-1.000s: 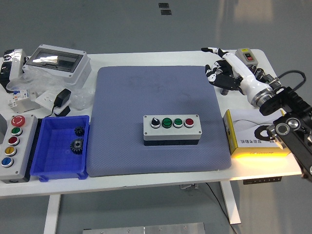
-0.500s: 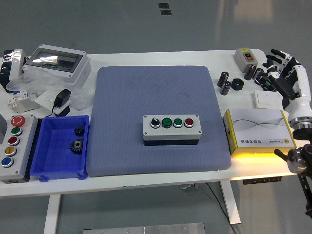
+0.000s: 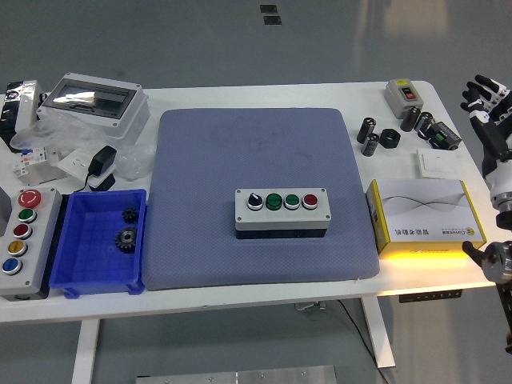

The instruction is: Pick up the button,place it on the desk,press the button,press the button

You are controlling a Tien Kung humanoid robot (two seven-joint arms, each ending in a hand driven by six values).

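The right hand (image 3: 485,100) is at the right edge of the view, beyond the table's (image 3: 264,96) right side, and it holds nothing. Its black fingers (image 3: 480,82) are spread loosely and touch no object. The white forearm (image 3: 502,164) goes down along the right edge of the picture. The left arm is not seen.

The button box (image 3: 282,211) of the task lies near the middle of the blue-grey mat (image 3: 256,160), a little toward the near edge. It is a grey box with a dark base. On its top there is a row of four controls: a black selector knob (image 3: 254,200), two green buttons (image 3: 274,200), and a red button (image 3: 310,200).

Right of the mat lies a white and yellow carton (image 3: 426,212). It has a line of print, but this is too small to read. Behind it are a small white card (image 3: 438,163), some black cylindrical parts (image 3: 369,133) and a small grey switch box (image 3: 402,94) with a red button.

On the left side a blue bin (image 3: 76,240) holds two dark gears (image 3: 126,237). Just beside it lies a longer grey button box (image 3: 22,240) with red, green, red, yellow and blue buttons. Behind them are a black adapter (image 3: 102,162), plastic bags (image 3: 48,136) and a grey enclosure with a clear lid (image 3: 94,100)
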